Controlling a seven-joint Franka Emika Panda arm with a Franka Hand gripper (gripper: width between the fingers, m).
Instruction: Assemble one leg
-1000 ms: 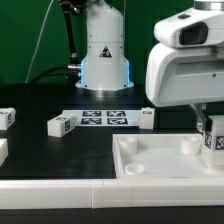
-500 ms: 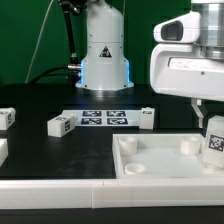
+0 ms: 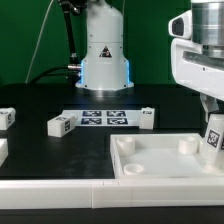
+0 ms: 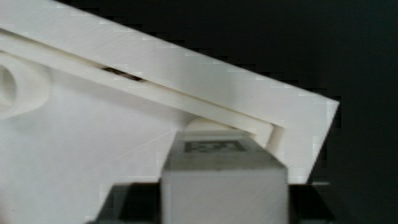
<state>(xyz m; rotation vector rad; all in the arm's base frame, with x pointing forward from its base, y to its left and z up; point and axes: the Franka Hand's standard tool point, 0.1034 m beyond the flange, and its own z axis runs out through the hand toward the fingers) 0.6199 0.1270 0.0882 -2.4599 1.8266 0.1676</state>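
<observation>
My gripper [image 3: 213,128] is at the exterior view's right edge, shut on a white leg [image 3: 214,136] with a black-and-white tag. It holds the leg upright over the near right corner of the large white tray-like piece [image 3: 150,166]. In the wrist view the leg [image 4: 222,178] fills the space between my dark fingers [image 4: 134,205], its tagged end close to the tray's corner edge [image 4: 267,115]. Three more legs lie on the table: one [image 3: 61,124] left of the marker board, one [image 3: 146,117] right of it, one [image 3: 6,117] at the far left.
The marker board [image 3: 103,117] lies in front of the robot base [image 3: 104,55]. Another white part [image 3: 2,151] shows at the left edge. A white rail [image 3: 60,186] runs along the front of the black table.
My gripper with the leg has turned, but has hardly moved from its place over the tray.
</observation>
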